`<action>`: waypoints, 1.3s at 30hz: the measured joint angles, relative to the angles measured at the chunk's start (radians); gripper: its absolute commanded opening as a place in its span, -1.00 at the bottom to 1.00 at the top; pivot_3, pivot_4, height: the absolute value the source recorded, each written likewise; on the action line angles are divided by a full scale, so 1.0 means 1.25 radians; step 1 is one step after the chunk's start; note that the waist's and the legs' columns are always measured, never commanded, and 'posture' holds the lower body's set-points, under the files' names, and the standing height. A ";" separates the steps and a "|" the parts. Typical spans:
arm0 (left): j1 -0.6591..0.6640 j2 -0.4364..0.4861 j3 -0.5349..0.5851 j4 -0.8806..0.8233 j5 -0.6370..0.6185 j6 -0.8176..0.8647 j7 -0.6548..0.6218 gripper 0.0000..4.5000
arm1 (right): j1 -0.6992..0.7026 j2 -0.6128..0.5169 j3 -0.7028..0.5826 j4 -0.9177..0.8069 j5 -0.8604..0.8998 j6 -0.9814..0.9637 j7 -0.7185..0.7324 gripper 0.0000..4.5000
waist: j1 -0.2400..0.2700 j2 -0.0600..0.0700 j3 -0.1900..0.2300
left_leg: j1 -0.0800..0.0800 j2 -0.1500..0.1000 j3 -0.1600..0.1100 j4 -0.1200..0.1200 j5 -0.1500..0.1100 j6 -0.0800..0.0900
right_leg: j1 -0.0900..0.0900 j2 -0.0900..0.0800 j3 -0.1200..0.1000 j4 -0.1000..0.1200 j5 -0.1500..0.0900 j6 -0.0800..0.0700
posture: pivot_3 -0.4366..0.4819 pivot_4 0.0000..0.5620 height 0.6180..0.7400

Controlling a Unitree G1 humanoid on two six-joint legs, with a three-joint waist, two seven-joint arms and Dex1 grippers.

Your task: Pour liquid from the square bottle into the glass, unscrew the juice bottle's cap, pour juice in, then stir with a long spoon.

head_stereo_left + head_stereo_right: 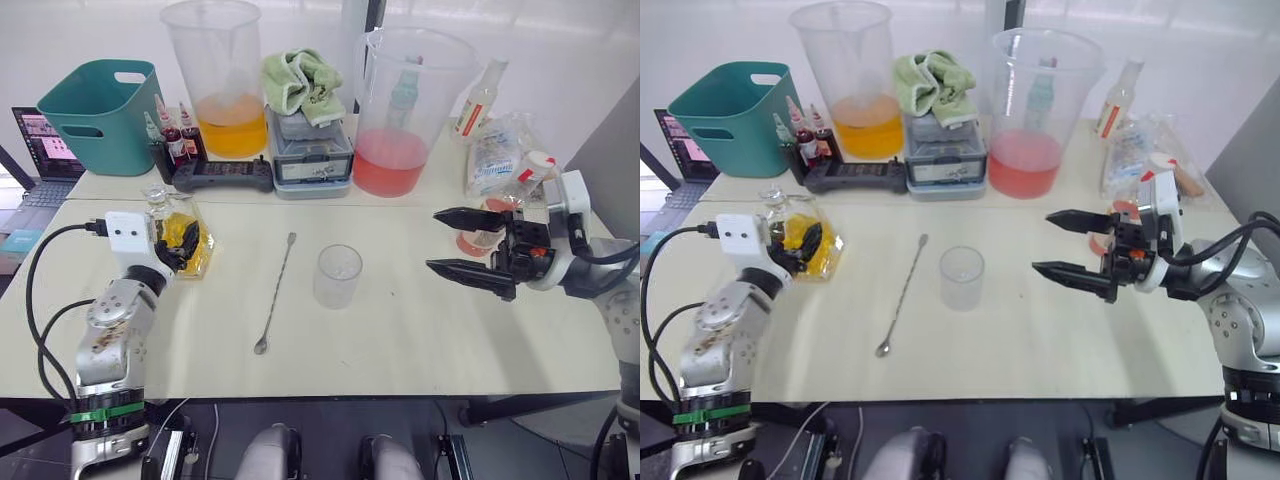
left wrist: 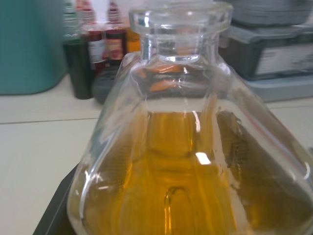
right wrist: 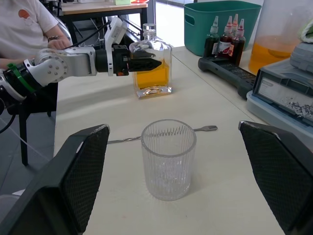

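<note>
- Square bottle (image 1: 187,236) stands upright at the table's (image 1: 400,340) left, yellow liquid (image 3: 150,77) filling its lower half.
- Left gripper (image 3: 141,63) has its fingers around the bottle's sides.
- Glass (image 1: 337,275) sits mid-table, empty, the spoon (image 1: 276,293) lying just left of it.
- Right gripper (image 1: 455,241) hovers right of the glass, jaws spread wide, holding nothing.

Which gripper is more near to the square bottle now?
Left. The left gripper has its fingers around the square bottle; the right gripper hangs open across the table, beyond the glass.
</note>
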 measured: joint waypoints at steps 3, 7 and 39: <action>0.051 0.112 0.006 -0.073 -0.103 0.029 -0.185 0.25 | -0.002 -0.013 0.008 -0.002 0.002 0.023 0.002 1.00 | -0.008 -0.001 0.000 | -0.001 0.000 0.000 0.000 0.000 0.000 | -0.001 0.000 0.000 0.000 0.000 0.000 | -0.05 -0.47 0.98; 0.067 0.199 -0.022 -0.176 -0.192 0.038 -0.377 0.25 | -0.004 -0.017 0.018 -0.002 0.003 0.035 0.013 1.00 | -0.006 0.000 0.001 | -0.001 0.000 0.000 0.000 -0.002 -0.004 | 0.000 0.000 0.000 -0.001 0.000 0.000 | -0.05 -0.47 0.98; -0.129 0.002 -0.462 0.072 0.004 -0.191 -0.706 0.25 | 0.112 -0.089 -0.124 -0.133 0.043 0.078 -0.105 1.00 | 0.003 0.001 0.000 | -0.001 0.000 0.000 0.003 0.001 0.001 | 0.001 0.003 0.001 -0.001 0.000 0.000 | -0.05 -0.47 0.98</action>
